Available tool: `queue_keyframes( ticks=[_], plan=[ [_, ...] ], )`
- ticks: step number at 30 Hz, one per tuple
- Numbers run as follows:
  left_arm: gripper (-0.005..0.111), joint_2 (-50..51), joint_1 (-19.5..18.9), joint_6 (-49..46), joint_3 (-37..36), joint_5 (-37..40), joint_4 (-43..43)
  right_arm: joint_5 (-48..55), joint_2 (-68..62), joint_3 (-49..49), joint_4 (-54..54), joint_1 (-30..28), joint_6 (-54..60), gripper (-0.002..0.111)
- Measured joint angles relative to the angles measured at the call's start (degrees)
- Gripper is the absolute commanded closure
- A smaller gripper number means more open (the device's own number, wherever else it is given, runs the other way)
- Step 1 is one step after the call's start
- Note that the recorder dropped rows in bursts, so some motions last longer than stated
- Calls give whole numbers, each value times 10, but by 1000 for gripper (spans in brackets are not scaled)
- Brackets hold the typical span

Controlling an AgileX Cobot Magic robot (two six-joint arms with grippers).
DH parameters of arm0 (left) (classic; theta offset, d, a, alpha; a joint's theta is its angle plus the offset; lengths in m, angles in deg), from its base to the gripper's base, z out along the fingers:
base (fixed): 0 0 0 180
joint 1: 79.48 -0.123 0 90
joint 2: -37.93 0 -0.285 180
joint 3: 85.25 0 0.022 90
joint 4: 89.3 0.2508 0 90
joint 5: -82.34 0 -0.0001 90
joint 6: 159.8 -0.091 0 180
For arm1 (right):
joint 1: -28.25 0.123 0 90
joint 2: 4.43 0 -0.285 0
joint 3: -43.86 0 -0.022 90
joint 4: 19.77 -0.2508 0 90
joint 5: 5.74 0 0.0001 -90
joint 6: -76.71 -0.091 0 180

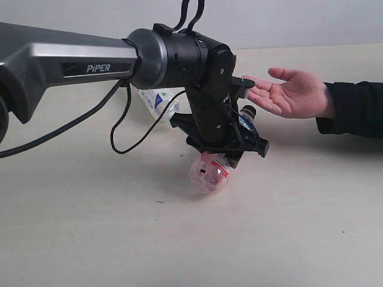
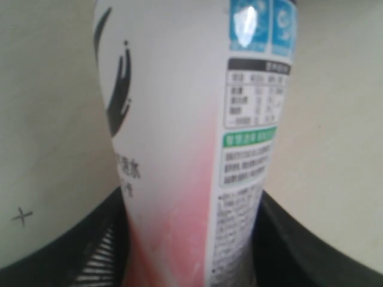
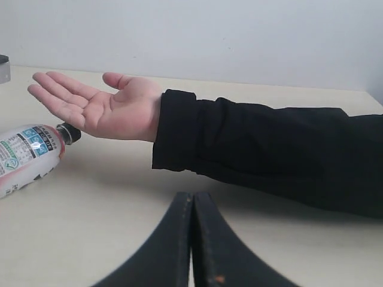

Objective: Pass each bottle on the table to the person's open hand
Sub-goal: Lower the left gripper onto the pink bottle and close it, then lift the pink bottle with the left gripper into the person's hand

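Smooth pale beige desk (image 1: pixel 90 233) stretches open toward its near edge. Mid-desk, the left gripper (image 1: pixel 210 162) clamps the rounded pink plastic bottle (image 1: pixel 206 177) lying on its side, cap toward the open hand (image 1: pixel 293 92). The right gripper (image 3: pixel 192 206) is closed, empty.

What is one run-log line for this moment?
left pincer: astride pink bottle, grip unclear | pink bottle: lying on table | right pincer: shut | person's hand: open

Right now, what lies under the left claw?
The pink bottle lies on its side on the table, with the fingers of the left claw close against both sides. Its base and black cap show; the claw covers its middle in the outside view.
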State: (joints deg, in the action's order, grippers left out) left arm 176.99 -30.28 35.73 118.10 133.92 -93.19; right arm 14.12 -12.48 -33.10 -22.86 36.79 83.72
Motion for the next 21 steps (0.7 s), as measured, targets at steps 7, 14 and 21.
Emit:
queue_keyframes(
  ticks=[7, 14, 21],
  plan=[
    [102, 0, -15, 7, 2, 35, 1, 0, 0, 0, 0, 0, 0, 108],
    [102, -12, -29, 7, 2, 64, 10, 0, 0, 0, 0, 0, 0, 108],
    [102, -70, -33, 15, 2, 64, 39, 0, 0, 0, 0, 0, 0, 108]
  ],
)
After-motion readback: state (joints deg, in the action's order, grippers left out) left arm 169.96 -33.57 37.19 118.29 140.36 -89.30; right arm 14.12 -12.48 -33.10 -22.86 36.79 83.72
